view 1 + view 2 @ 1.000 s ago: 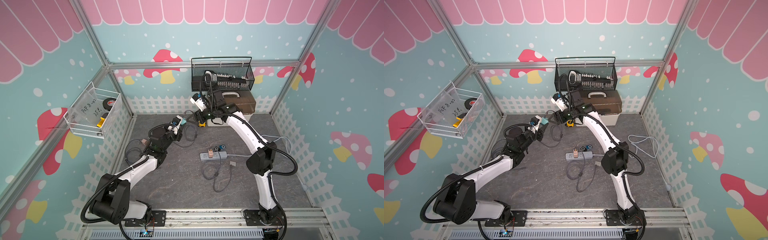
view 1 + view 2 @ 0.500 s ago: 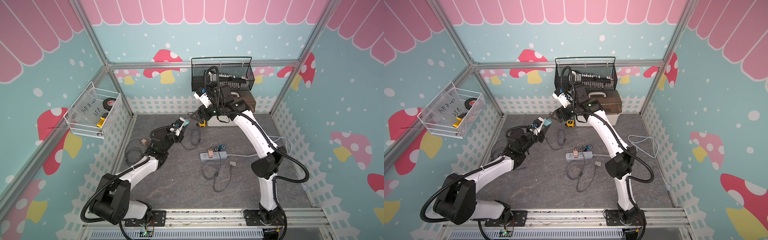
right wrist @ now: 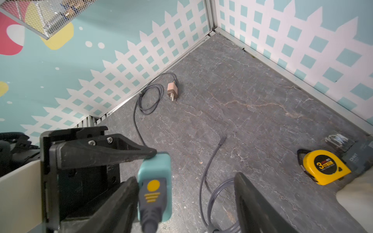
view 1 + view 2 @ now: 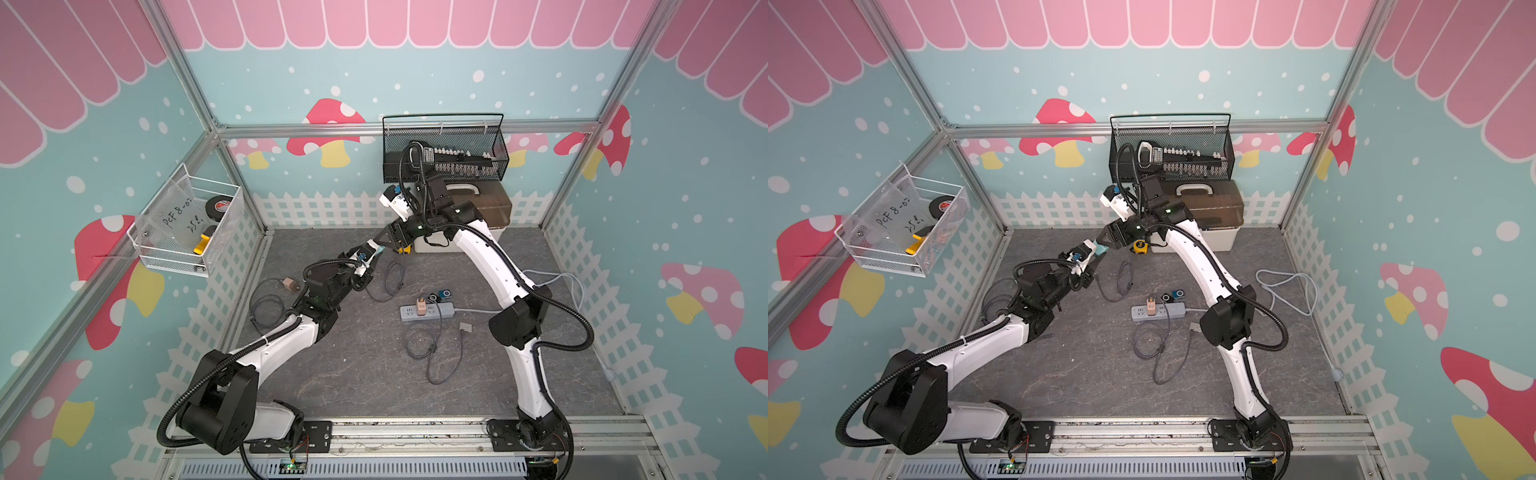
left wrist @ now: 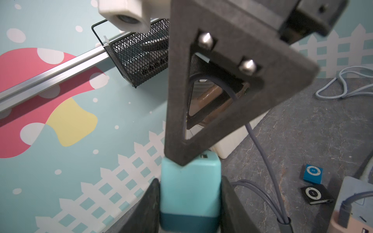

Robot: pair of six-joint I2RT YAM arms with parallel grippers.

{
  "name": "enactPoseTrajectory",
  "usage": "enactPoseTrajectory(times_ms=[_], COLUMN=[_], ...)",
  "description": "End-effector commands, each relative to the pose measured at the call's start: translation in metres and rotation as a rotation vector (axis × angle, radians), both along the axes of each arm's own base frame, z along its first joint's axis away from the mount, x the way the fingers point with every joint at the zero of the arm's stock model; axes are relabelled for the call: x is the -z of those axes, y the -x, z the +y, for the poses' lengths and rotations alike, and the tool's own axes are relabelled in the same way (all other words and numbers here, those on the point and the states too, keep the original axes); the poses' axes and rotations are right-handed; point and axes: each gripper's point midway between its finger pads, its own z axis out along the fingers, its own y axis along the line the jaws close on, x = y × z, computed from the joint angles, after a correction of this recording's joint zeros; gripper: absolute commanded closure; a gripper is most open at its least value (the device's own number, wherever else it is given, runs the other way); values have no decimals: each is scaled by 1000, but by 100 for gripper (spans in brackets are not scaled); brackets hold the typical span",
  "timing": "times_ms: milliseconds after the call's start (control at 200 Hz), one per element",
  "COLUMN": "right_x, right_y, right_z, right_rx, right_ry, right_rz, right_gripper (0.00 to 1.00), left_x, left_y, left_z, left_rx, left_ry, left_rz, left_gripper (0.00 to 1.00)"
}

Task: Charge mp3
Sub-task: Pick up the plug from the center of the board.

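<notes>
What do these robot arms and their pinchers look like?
The left arm and right arm have white shells, black joints and ribbed black cable hoses. The fingers are matte black hollow triangles with two silver screws. White cameras sit at the wrists.

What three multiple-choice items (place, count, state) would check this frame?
1. The yellow round-cornered plastic tape measure lies: A in the black mesh basket; B on the grey stone-look floor; C in the white wire basket.
2. Small square mp3 players beside the long grey plastic power strip: A one; B three; C two.
3. The teal boxy plastic charger block is: A clamped in the left hand; B lying on the floor; C plugged into the strip.
Key: B, it rests on bare floor; C, one blue, one black; A, both fingers press its sides.
</notes>
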Motion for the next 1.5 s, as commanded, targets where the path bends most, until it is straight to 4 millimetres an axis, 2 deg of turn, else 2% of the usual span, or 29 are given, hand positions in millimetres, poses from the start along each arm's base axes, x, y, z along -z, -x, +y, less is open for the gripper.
enactPoseTrajectory(times_ms=[0,45,175,275,570,670,770,860,1011,1056,1071,1121,1201,1221,1291,1496], right_x=[4,6,7,9,16,17,15,11,-3,-10,-12,-20,-33,-36,-46,-55], right_y=[19,22,28,30,36,36,33,24,-11,-22,-26,-34,-39,-39,-40,-53], right_z=[7,8,8,10,11,10,8,2,-27,-40,-44,-57,-77,-82,-98,-161], right_rx=[-63,-71,-84,-92,-119,-122,-114,-83,48,96,112,153,185,191,216,348], right_ry=[-18,-21,-28,-34,-42,-36,-27,-4,51,65,72,103,152,160,183,290], right_rz=[83,103,138,160,210,204,179,123,-11,-53,-69,-125,-212,-227,-267,-327], right_gripper=[38,40,42,48,68,80,88,97,100,100,100,100,100,100,100,100], left_x=[-17,-16,-15,-17,-18,-17,-15,-13,-18,-20,-20,-21,-19,-19,-19,-7], left_y=[4,9,8,7,4,3,3,0,-3,-4,-4,-4,1,-3,-1,0], left_z=[1,-10,-12,-14,-13,-15,-15,-13,-2,3,4,9,9,20,28,39], left_rx=[0,25,20,19,-3,-3,-3,-18,-65,-81,-82,-79,-67,-92,-100,-113], left_ry=[-16,-23,-45,-45,-60,-70,-73,-70,2,36,49,73,127,137,163,190], left_rz=[-79,-81,-93,-101,-120,-120,-109,-89,-56,-38,-28,-3,54,62,91,172], left_gripper=[88,88,87,87,87,85,77,58,34,22,11,2,1,1,1,2])
